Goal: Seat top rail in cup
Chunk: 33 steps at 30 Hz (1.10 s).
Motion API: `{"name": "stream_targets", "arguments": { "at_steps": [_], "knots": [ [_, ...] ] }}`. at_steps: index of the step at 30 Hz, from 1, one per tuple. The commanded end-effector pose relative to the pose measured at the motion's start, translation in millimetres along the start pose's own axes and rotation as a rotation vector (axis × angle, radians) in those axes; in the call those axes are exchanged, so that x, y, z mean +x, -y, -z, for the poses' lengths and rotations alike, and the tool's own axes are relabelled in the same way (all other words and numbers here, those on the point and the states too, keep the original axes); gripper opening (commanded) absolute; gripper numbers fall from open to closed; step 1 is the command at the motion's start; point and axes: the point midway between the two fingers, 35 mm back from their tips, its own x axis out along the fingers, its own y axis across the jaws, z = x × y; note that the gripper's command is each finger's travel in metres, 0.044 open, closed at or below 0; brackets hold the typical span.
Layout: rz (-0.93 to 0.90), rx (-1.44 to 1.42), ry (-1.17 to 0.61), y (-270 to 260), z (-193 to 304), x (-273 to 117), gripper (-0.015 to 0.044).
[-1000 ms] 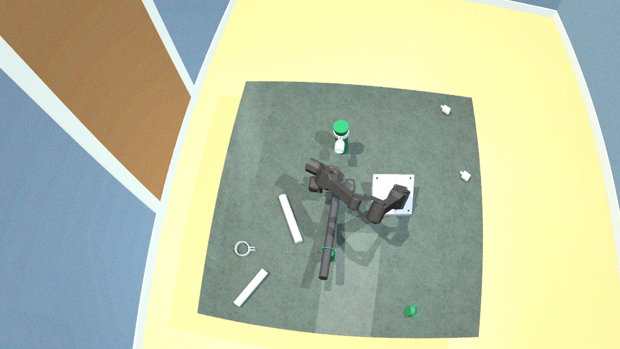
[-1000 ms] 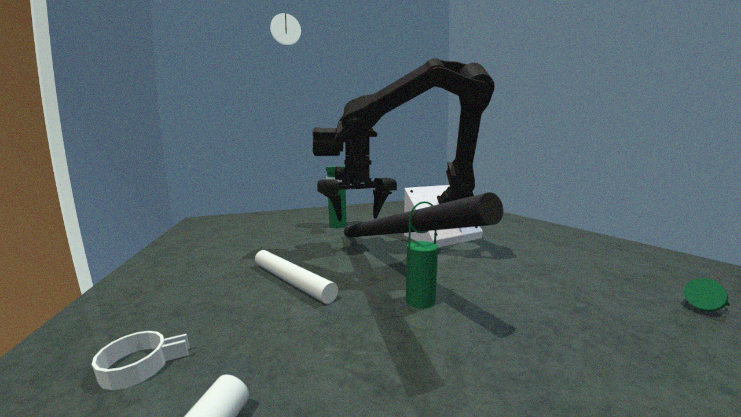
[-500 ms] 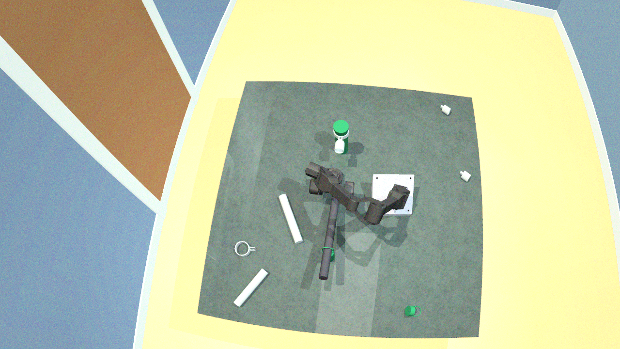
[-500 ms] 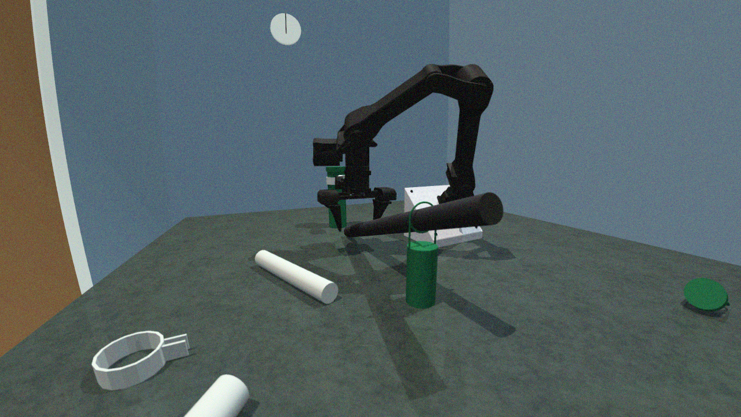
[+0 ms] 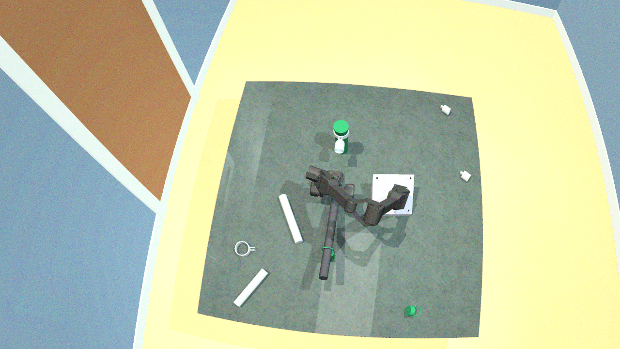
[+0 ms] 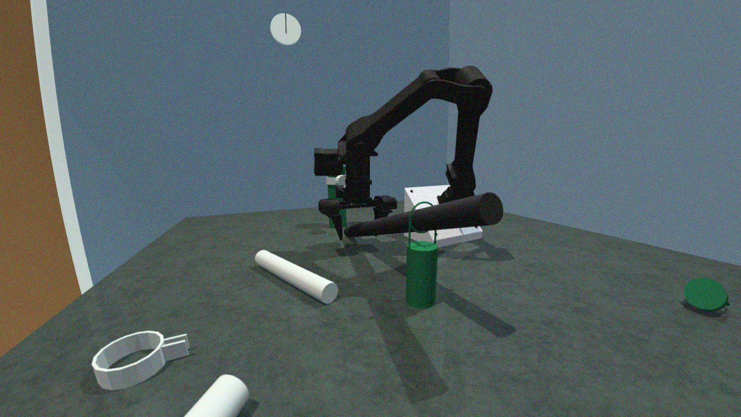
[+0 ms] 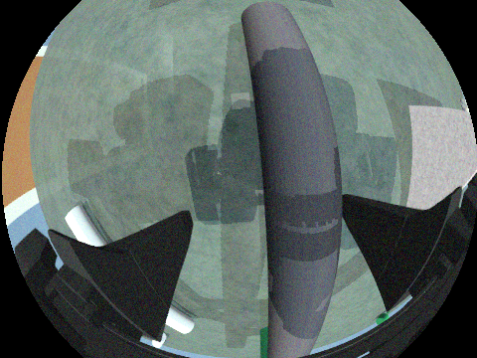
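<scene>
The dark rail (image 5: 330,230) (image 6: 455,213) (image 7: 298,139) passes through the wire loop of the green loop cap (image 5: 332,255) (image 6: 421,274) and slopes down to its far, low end. The big green post (image 5: 341,126) (image 6: 332,193) stands beyond that end. The white cup (image 5: 339,146) (image 6: 340,180) hangs near the post's top on the white brace band, apart from the rail. My gripper (image 5: 332,189) (image 6: 358,236) (image 7: 268,212) is open, pointing down, its fingers either side of the rail near the far end. The rail lies closer to the right finger in the wrist view; contact cannot be told.
White rods (image 5: 290,218) (image 5: 250,287) and a loose white band (image 5: 242,248) (image 6: 129,360) lie left. The arm's white base block (image 5: 379,184) is right of the rail. Another green cap (image 5: 410,310) (image 6: 705,293) and two small white fittings (image 5: 445,110) (image 5: 465,176) lie farther right.
</scene>
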Motion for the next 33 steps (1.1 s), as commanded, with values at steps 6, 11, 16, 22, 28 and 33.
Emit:
{"name": "stream_targets", "arguments": {
  "at_steps": [6, 11, 16, 22, 28, 33],
  "knots": [
    [0.008, 0.009, -0.008, 3.2, 0.3, 4.6, 0.0282],
    [0.008, 0.009, -0.008, 3.2, 0.3, 4.6, 0.0249],
    [0.008, 0.009, -0.008, 3.2, 0.3, 4.6, 0.0216],
    [0.008, 0.009, -0.008, 3.2, 0.3, 4.6, 0.0176],
    [0.008, 0.009, -0.008, 3.2, 0.3, 4.6, 0.0136],
    [0.008, 0.009, -0.008, 3.3, -0.3, 0.3, 0.0024]
  ]
}}
